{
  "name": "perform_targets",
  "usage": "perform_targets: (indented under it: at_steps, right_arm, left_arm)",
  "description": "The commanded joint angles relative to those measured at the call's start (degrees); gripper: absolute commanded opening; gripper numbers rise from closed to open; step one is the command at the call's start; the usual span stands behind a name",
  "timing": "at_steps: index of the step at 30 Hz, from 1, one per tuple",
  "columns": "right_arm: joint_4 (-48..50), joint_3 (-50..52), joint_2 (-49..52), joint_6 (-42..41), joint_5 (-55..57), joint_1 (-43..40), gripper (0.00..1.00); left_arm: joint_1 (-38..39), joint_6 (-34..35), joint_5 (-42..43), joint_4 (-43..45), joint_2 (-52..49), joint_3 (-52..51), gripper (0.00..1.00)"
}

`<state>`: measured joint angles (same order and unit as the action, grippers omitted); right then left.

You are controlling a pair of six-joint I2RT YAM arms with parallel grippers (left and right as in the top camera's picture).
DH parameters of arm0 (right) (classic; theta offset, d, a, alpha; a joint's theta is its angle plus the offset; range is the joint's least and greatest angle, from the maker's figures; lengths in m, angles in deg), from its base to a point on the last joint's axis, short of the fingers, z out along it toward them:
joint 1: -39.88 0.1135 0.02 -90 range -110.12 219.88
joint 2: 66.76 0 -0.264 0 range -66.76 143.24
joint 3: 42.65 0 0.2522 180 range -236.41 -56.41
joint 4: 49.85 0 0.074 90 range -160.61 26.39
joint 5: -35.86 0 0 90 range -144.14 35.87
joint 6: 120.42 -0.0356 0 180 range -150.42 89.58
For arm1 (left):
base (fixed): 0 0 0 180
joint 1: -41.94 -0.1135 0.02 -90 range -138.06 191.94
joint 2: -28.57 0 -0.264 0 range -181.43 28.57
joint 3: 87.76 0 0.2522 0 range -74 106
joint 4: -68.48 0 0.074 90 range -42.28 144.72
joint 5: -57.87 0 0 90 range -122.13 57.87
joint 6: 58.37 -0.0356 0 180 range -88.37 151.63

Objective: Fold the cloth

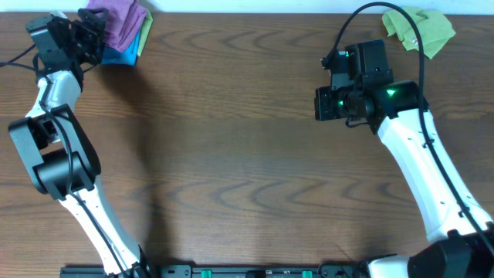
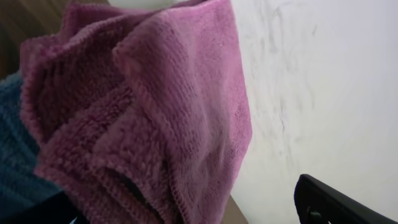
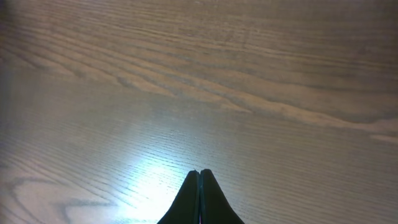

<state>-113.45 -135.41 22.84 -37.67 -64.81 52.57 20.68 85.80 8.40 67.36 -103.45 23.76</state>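
A purple cloth (image 1: 117, 22) lies crumpled on a blue cloth (image 1: 123, 52) at the table's far left corner. My left gripper (image 1: 93, 35) is right against it. In the left wrist view the purple cloth (image 2: 143, 112) fills the left and middle of the frame and the jaws (image 2: 186, 214) are open, with the right finger well apart from the cloth's edge. The blue cloth (image 2: 12, 149) shows at the left. A green cloth (image 1: 421, 27) lies bunched at the far right corner. My right gripper (image 1: 324, 104) is shut and empty over bare wood (image 3: 199, 171).
The wooden table (image 1: 231, 154) spans the view. A white wall (image 2: 323, 87) stands just behind the purple cloth. The right arm's cable arcs over the green cloth. The table's back edge runs beside both cloth piles.
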Motion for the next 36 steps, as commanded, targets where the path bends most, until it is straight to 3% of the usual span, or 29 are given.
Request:
perform_targets:
  at_steps: [1,14,24,25,28,36]
  right_arm:
    - [0.2,-0.5,-1.2,-0.9,-0.3,0.6,0.01]
    - [0.1,-0.5,-1.2,-0.9,-0.3,1.7,0.01]
    - [0.1,-0.5,-1.2,-0.9,-0.3,1.7,0.02]
    - [0.1,-0.5,-1.2,-0.9,-0.3,1.7,0.05]
    - [0.1,-0.5,-1.2,-0.8,-0.3,1.6,0.44]
    - [-0.1,-0.5,-1.8,0.4,-0.2,1.6,0.97]
  left_arm:
    - [-0.5,-0.2,4.6,-0.9,0.9,0.5,0.96]
    - [-2.6,-4.2,7.3,-5.8,3.2,0.5,0.96]
    - [-5.0,-9.5,7.3,-15.2,5.9,0.5,0.96]
    - [-5.1,-10.7,7.4,-16.5,6.4,0.5,0.96]
    - [-5.8,-16.3,6.4,-22.3,9.6,0.5,0.96]
    - [-6.4,-31.5,-5.3,-42.6,23.8,0.5,0.96]
